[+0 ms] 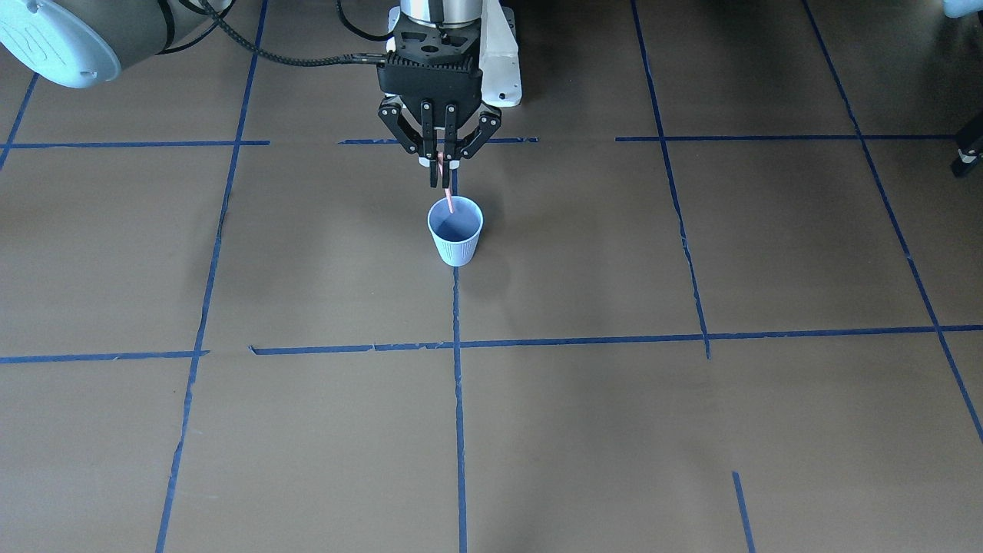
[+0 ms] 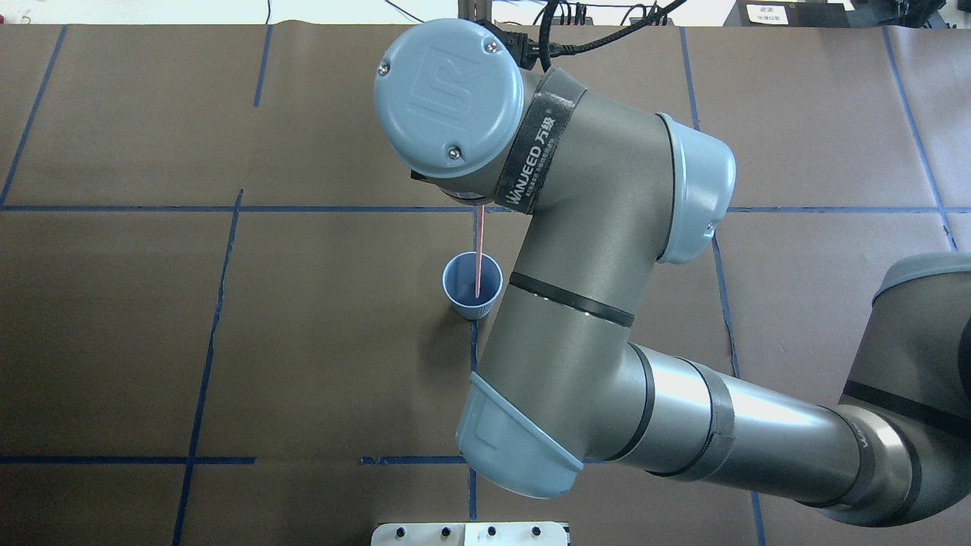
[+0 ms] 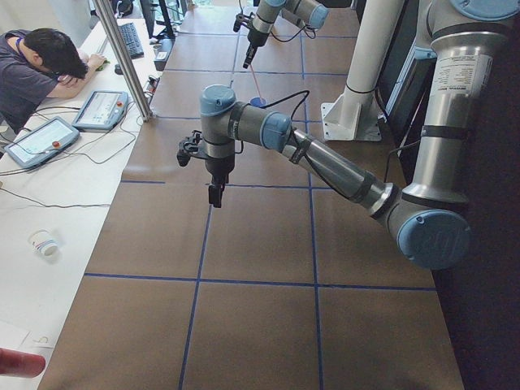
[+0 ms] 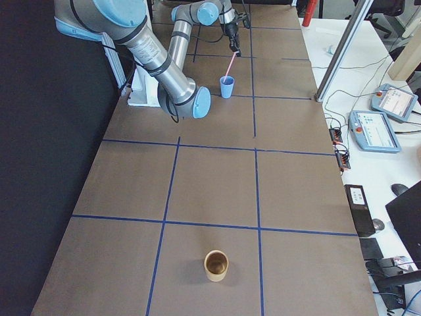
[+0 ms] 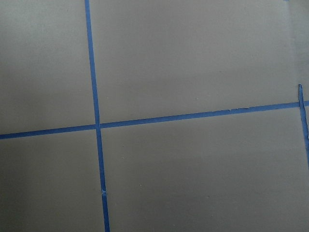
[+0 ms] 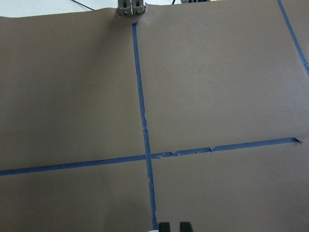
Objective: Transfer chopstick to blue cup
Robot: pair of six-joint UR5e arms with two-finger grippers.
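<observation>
My right gripper (image 1: 439, 183) is shut on a thin pinkish-red chopstick (image 1: 446, 198) and holds it nearly upright above the pale blue ribbed cup (image 1: 456, 240). The stick's lower tip is inside the cup's mouth. From overhead the chopstick (image 2: 479, 250) runs down from under the wrist into the blue cup (image 2: 460, 287); the gripper itself is hidden there. The cup stands upright on a blue tape line. My left gripper (image 3: 214, 195) hangs above bare table far from the cup; I cannot tell whether it is open or shut.
A brown cup (image 4: 216, 264) stands upright near the table's right end. The right arm's elbow (image 2: 546, 364) hangs over the table beside the blue cup. An operator (image 3: 36, 69) and teach pendants (image 3: 97, 110) are at a side table.
</observation>
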